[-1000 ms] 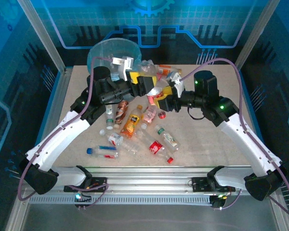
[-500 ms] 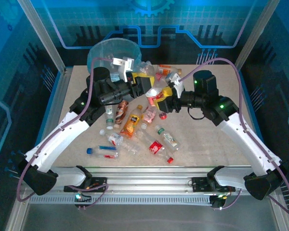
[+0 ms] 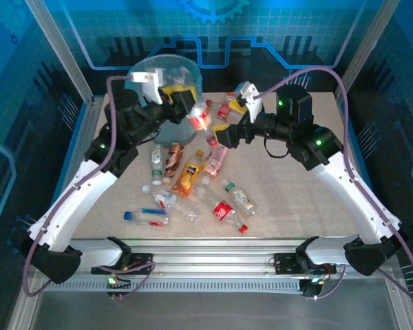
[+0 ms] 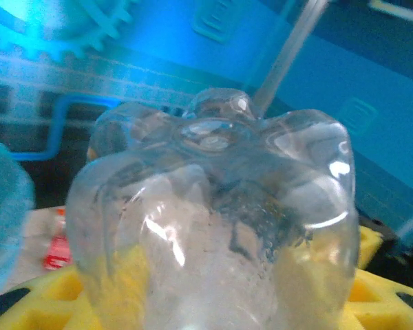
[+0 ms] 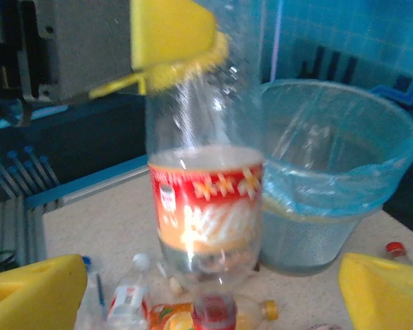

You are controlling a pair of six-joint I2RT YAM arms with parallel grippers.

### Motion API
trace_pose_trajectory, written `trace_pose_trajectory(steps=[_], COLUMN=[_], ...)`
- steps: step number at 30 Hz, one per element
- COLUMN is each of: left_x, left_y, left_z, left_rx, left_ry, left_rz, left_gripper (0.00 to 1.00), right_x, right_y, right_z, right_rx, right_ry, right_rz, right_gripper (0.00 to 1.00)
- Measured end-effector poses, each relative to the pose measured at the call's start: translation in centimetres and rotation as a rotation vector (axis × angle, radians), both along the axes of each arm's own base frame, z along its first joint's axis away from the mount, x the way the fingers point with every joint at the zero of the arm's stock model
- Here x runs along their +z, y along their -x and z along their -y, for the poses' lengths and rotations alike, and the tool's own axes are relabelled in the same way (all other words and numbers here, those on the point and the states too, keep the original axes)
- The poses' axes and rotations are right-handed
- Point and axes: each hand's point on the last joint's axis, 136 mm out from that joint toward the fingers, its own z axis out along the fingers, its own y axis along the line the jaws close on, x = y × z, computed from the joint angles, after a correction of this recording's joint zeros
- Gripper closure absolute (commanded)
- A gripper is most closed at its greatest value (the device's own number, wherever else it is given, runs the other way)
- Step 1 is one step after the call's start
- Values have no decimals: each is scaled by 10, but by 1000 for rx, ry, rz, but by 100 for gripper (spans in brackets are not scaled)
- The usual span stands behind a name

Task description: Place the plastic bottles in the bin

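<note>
The left gripper squeezes a clear plastic bottle with a red label, hanging cap down (its long way is up and down). The round grey bin with the blue bag is just beyond it, nearest this arm. The right gripper is wide open, holding nothing.

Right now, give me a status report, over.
Left hand shut on red-label bottle, short of the bin. Right hand open, clear of it. Nothing between bottle and bin.
</note>
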Motion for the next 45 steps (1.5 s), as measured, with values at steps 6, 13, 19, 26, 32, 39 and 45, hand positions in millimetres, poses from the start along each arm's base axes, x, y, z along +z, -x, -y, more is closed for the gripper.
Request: trace_pose_trajectory(steps=[6, 13, 19, 26, 32, 39, 45], left_x=[51, 85, 72, 43, 2, -79, -149], left_y=[-17, -35, -71, -129, -185, -230, -249], left_z=[-41, -75, -114, -141, -150, -127, -102], left_rx=[129, 240, 366, 458, 479, 339, 184], left_ry=[41, 59, 41, -44, -137, -203, -236], left_rz=[85, 151, 121, 82, 10, -153, -277], left_gripper=[65, 65, 65, 65, 63, 59, 56], right_x=[31, 60, 63, 43, 15, -20, -43], right_y=[-27, -50, -70, -87, -87, -90, -91], right_z=[-9, -23, -35, -58, -76, -80, -79], right_rx=[-50, -69, -81, -73, -48, -49, -50], right_ry=[-54, -132, -172, -153, -98, -15, 36], right_rz=[34, 28, -15, -100, -179, -248, -286], right_gripper=[5, 7, 9, 10, 10, 10, 10])
